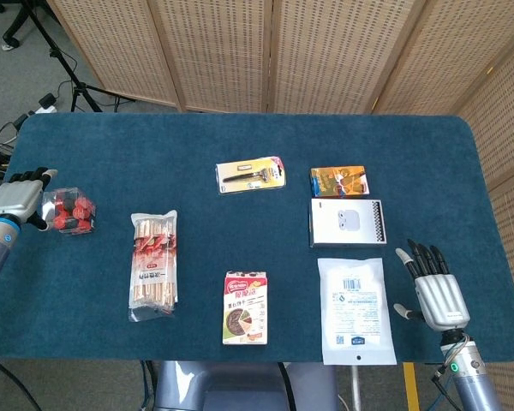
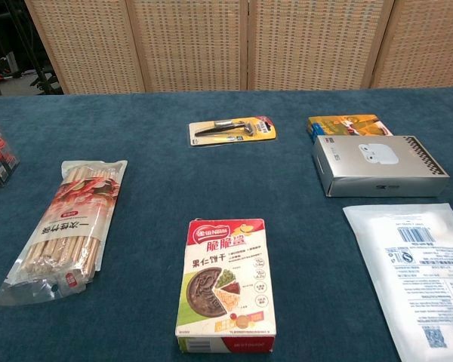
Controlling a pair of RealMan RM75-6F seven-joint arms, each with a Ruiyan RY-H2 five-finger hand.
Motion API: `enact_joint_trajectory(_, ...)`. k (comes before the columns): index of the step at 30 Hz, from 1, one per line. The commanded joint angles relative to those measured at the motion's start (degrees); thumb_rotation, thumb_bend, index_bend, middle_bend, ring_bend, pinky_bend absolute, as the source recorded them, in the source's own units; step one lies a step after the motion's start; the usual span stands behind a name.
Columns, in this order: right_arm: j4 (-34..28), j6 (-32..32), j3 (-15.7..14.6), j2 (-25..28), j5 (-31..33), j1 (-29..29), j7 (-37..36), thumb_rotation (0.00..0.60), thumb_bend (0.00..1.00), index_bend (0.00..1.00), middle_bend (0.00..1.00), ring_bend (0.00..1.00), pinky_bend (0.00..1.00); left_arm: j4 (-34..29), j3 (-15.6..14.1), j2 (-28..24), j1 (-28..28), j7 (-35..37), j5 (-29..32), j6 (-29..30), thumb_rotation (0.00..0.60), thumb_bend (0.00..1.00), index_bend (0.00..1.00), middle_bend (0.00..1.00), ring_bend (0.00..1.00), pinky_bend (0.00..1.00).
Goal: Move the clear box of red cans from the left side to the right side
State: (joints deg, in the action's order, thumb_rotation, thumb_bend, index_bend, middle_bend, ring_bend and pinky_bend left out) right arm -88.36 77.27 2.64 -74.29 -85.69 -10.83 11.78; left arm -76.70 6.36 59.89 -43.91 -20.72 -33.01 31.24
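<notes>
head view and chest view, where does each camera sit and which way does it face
Head view: high above the near edge, looking steeply down on the whole blue table; the left hand beside the clear box of red cans and the right hand both show.
Chest view: low at the near edge, looking across the table toward the wicker screens; no arm or hand shows.
Shared: the chopstick pack, biscuit box, razor pack and white earbuds box.
</notes>
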Motion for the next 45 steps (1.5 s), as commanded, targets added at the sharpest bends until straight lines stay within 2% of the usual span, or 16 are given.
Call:
enact_joint_trajectory(1,0.03,-0.11,-0.05,-0.08,0.1,-0.05,0.12,0.6,0.1,0.09,0.0,0.0,0.0,0.86,-0.78,0.75,-0.32,0.84,0.07,-0.34,0.6,0.21,0.0,0.0,0.0,0.0)
enact_joint_trajectory(14,-0.37,-0.38,-0.39,0.02,0.1,-0.18,-0.05,0.6,0.1,0.09,0.0,0.0,0.0,5.16,-3.38,4.36,-1.25,3.39,-0.66,-1.03,0.6,0.21,0.0,0.0,0.0,0.0)
enact_joint_trajectory(21,-0.62,-0.4,-0.54,0.3,0.03,-0.18,-0.75,0.6,0.1,0.09,0.0,0.0,0.0,9.98,-4.43,8.82,-2.14,4.46,-0.28,-1.93,0.6,0.22,0.0,0.0,0.0,0.0)
enact_joint_trajectory(24,-0.6,-0.4,-0.58,0.29,0.02,-0.19,-0.73,0.6,0.1,0.09,0.0,0.0,0.0,11.43,-4.04,10.45,-2.11,5.44,-1.14,-1.0,0.6,0.23,0.0,0.0,0.0,0.0)
enact_joint_trajectory(26,-0.58,-0.36,-0.54,0.26,0.09,-0.2,-0.71,0.6,0.1,0.09,0.0,0.0,0.0,11.9,-3.67,11.29,-1.82,6.08,-2.25,0.21,0.6,0.26,0.05,0.0,0.0,0.0)
enact_joint_trajectory(30,-0.54,-0.33,-0.48,0.25,0.23,-0.2,-0.72,0.6,0.1,0.09,0.0,0.0,0.0,12.31,-3.32,12.36,-1.17,6.53,-4.17,2.9,0.6,0.34,0.32,0.01,0.02,0.07)
enact_joint_trajectory(36,-0.67,-0.01,-0.56,0.33,-0.05,-0.14,-0.84,0.6,0.1,0.09,0.0,0.0,0.0,11.15,-3.64,12.01,-0.78,5.31,-3.44,4.58,0.6,0.41,0.51,0.18,0.17,0.21)
enact_joint_trajectory(38,-0.74,0.08,-0.61,0.35,-0.14,-0.11,-0.89,0.6,0.1,0.09,0.0,0.0,0.0,10.65,-3.74,11.82,-0.7,4.89,-3.14,5.01,0.6,0.42,0.54,0.22,0.2,0.23)
enact_joint_trajectory(45,-0.88,-0.12,-0.65,0.48,0.05,-0.13,-1.05,0.6,0.1,0.09,0.0,0.0,0.0,7.58,-2.44,10.27,-0.59,5.03,-3.23,7.26,0.6,0.42,0.55,0.22,0.2,0.23)
